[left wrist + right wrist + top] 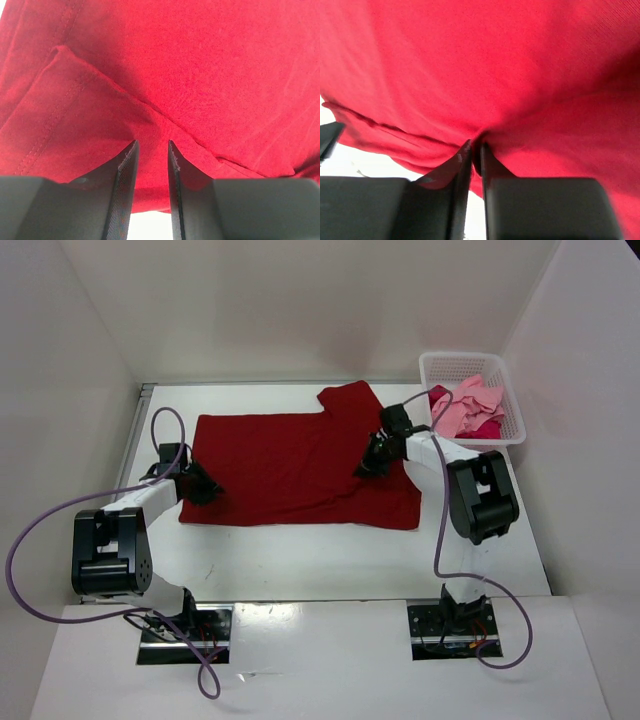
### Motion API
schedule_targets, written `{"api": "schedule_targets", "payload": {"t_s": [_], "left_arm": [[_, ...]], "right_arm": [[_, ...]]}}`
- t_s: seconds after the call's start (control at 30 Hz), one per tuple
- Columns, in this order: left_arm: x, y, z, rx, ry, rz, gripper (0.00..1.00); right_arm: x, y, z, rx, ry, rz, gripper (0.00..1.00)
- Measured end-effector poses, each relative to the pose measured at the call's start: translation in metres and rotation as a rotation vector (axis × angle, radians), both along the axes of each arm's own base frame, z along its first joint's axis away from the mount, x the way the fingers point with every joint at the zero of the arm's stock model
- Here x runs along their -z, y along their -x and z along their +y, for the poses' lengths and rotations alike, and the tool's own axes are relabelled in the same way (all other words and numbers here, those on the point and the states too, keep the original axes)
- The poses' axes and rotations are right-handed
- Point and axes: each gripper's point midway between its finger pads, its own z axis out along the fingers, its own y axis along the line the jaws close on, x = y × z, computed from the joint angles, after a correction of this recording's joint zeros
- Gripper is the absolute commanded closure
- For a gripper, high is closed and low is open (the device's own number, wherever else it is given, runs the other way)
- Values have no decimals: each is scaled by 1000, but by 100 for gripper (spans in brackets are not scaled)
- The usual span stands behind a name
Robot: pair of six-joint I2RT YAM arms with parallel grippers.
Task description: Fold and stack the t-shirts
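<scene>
A dark red t-shirt (290, 460) lies spread flat on the white table, one sleeve pointing to the back. My left gripper (205, 487) rests at the shirt's left edge. In the left wrist view its fingers (151, 142) stand a little apart over that edge, and the red cloth (210, 65) behind them lies flat and unpinched. My right gripper (366, 468) sits on the right part of the shirt. Its fingers (475, 145) are shut on a puckered fold of the red cloth (495, 60). A light pink t-shirt (470, 405) and a crimson-pink one (492, 427) lie crumpled in the basket.
A white mesh basket (470, 358) stands at the table's back right corner, close behind the right arm. White walls enclose the table on the left, back and right. Bare tabletop (300, 555) runs between the shirt and the arm bases.
</scene>
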Motion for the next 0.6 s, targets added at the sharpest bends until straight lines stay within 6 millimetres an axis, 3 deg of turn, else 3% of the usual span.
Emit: {"api": "schedule_targets", "payload": {"t_s": [0.13,0.2,0.33,0.43,0.5,0.6], "left_arm": [[0,0,0,10,-5,-4,63],[0,0,0,11,-3,-3,63],[-3,0,-3,20,11,-9,63],[-13,0,-8,36,20,-28,63],[-23,0,-12,51,17,-52,63],[-35,0,-30,104,15,-87,63]], "right_arm": [[-7,-26,21,-31,-8,-44,72],[-6,-33,26,-36,-8,-50,55],[-6,-35,27,-38,0,-49,53],[-10,-30,23,-32,11,-56,62],[-18,-19,17,-28,19,-66,81],[-29,9,7,-26,18,-75,96]]}}
